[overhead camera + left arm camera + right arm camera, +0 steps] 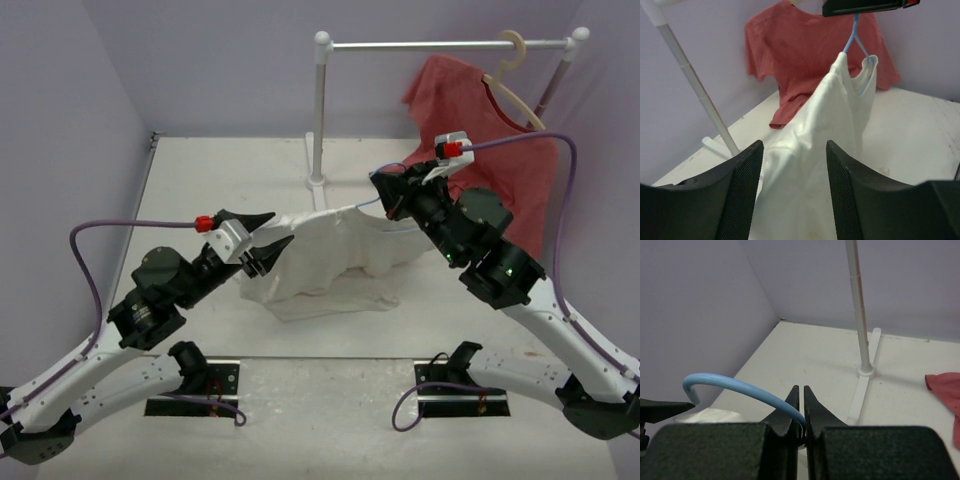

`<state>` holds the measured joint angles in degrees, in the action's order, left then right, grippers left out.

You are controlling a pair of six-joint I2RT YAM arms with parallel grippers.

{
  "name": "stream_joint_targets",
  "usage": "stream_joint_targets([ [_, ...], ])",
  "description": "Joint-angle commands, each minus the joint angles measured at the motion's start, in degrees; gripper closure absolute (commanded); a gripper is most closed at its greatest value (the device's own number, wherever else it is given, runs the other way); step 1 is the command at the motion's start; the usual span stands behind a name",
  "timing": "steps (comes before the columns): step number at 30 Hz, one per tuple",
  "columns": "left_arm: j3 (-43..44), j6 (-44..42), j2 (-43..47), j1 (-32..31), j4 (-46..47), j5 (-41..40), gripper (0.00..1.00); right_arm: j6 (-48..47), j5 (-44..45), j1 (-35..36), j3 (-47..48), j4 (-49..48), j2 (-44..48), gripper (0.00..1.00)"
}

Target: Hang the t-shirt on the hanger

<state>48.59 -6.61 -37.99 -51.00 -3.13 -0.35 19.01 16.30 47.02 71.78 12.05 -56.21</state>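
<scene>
two arms meet over the middle of the table (200, 180). the right gripper (800, 392) has its jaws pressed together on the hanger (735, 385) — the light-blue wire runs into the pinch just below its hook, which curls out to the left in the right wrist view. the t-shirt (330, 255) hangs from that hanger: the left wrist view shows its neckline around the forking wire, with the cream cloth falling in a long fold toward the camera. its lower part lies bunched on the table between the two arms. the left gripper (794, 147) stands spread, a fold of the shirt passing between its fingers (747, 190) — whether the pads touch the cloth i cannot tell. behind, a red t-shirt (500, 150) hangs on a beige hanger (515, 95) from a white rack (318, 110).
</scene>
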Motion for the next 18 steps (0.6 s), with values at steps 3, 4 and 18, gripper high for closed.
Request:
stream_joint_targets([
  [3,-0.64,0.17,-0.50,0.20,-2.18,-4.68,0.40,-0.15,1.17,0.08,3.68,-1.32,1.80,1.00],
  [4,-0.25,-0.15,-1.12,0.20,-2.64,-5.27,0.40,-0.29,1.11,0.06,3.80,-1.21,2.16,1.00],
  [18,-2.09,-1.45,0.79,0.20,-6.56,1.24,0.86,-4.62,5.47,0.02,12.38,7.33,3.74,1.00],
])
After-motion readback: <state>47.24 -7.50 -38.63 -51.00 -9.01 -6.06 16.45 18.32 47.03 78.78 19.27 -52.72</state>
